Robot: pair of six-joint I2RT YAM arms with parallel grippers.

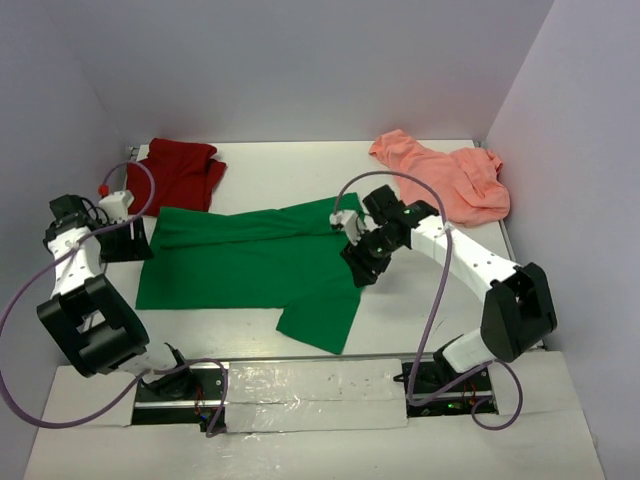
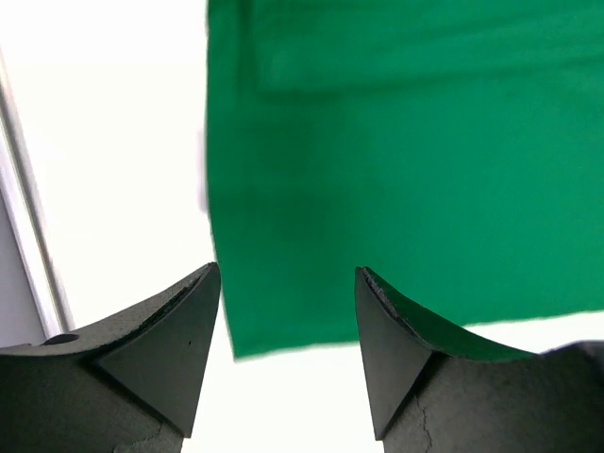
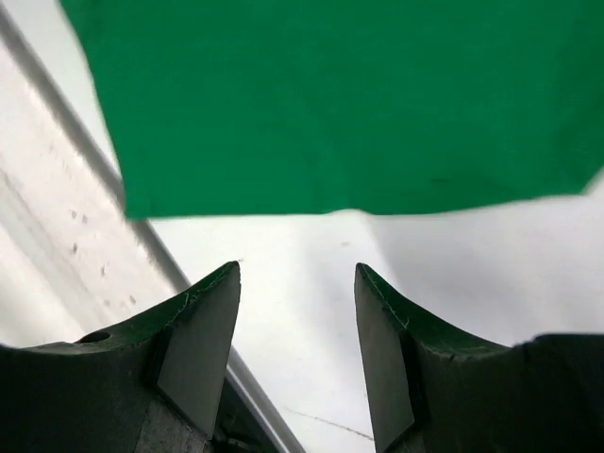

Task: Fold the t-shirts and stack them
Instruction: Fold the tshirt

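Top external: shows green t-shirt (image 1: 250,265) spread mostly flat mid-worktop (image 1: 300,160), far edge folded over, one flap pointing at the near edge. Also shows dark red t-shirt (image 1: 180,172) bunched far left, just beside green's far-left corner, and pink t-shirt (image 1: 445,180) crumpled far right, well apart from green. No stack yet. Puts left tool (image 1: 125,240) just beside green's left edge and right tool (image 1: 360,262) at green's right edge.

Left wrist: shows left tool released, fingers (image 2: 179,349) apart, nothing between. Green's corner just beyond the tips, bare worktop to its left.

Right wrist: shows right tool released too, fingers (image 3: 203,340) spread over bare worktop. Green's edge ahead, clear of the tips.

Both tools are held well above the cloth's height.
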